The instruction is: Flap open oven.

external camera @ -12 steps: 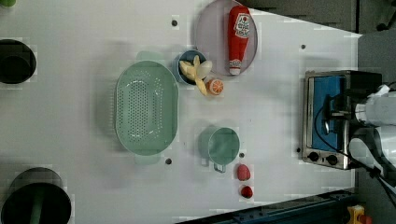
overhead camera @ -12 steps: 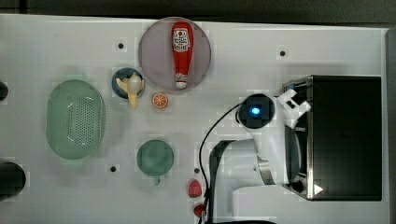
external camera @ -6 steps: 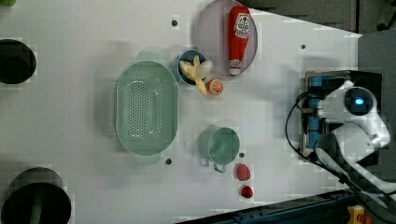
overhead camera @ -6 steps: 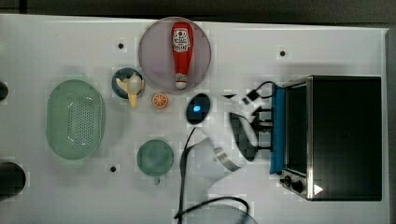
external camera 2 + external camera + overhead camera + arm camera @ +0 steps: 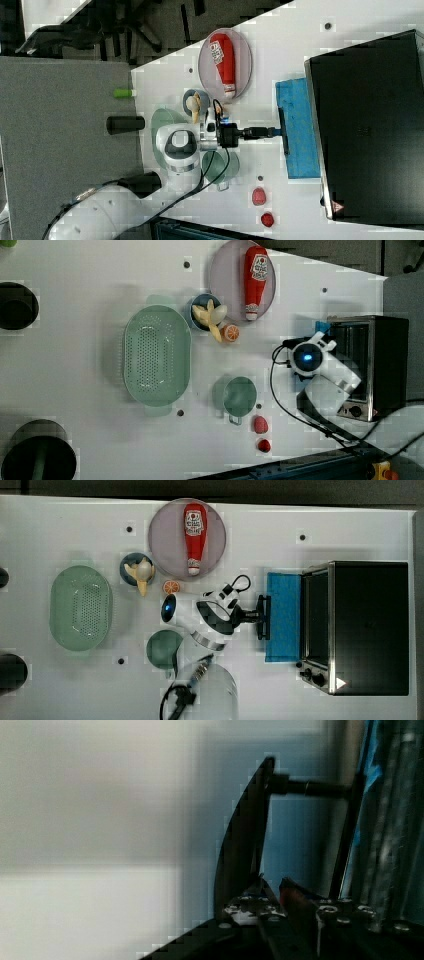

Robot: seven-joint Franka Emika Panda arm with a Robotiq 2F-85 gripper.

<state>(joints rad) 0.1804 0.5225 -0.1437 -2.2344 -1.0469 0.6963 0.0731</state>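
Your gripper clamped on handle, oven door flat toward 9 o'clock. Ketchup bottle label unreadable.

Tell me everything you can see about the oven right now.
The oven is a big black box with a silver front frame, standing at the top view's right end of the white table. Its blue-tinted door is flapped down flat, lying toward the table's middle. The black bar handle runs along the door's free edge, and the hand is at that bar. Two dark knobs sit at one end of the front.
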